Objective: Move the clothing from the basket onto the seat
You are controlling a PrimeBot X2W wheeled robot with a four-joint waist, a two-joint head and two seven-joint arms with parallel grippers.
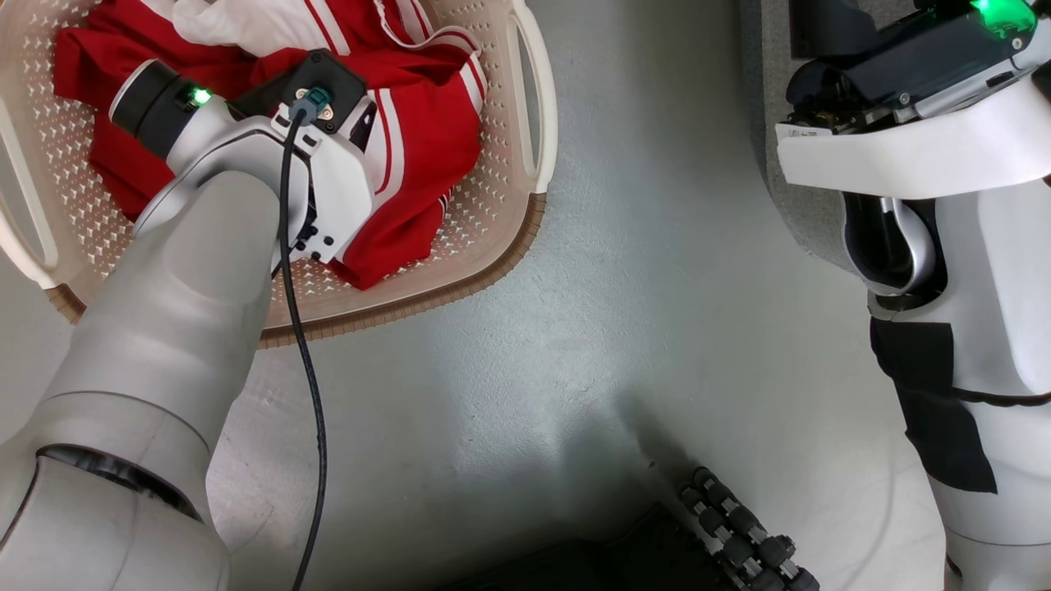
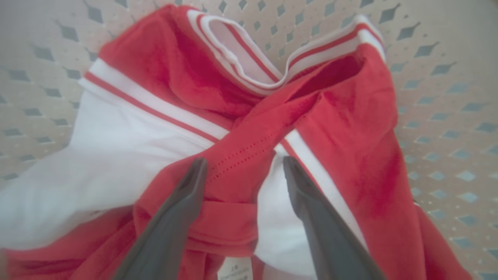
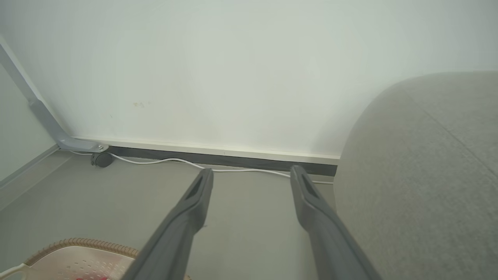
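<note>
The clothing point(image 1: 419, 123) lies heaped inside the basket point(image 1: 525, 98), which stands on the grey floor point(image 1: 616, 328). None of the clothing is on the seat point(image 3: 420, 175). The left arm point(image 1: 205, 271) reaches down into the basket, its wrist over the red and white fabric. In the left wrist view, the left gripper point(image 2: 245, 161) is spread wide, its two dark fingers straddling a fold of red cloth with a stitched hem. The jaws are not closed on the fold, and whether the tips touch it cannot be told. The right gripper point(image 3: 253, 170) is also spread wide with nothing between its fingers. It hangs above the floor just beside the seat's rounded end, pointing toward the wall point(image 3: 233, 77), where a white cable point(image 3: 167, 160) runs along the base.
</note>
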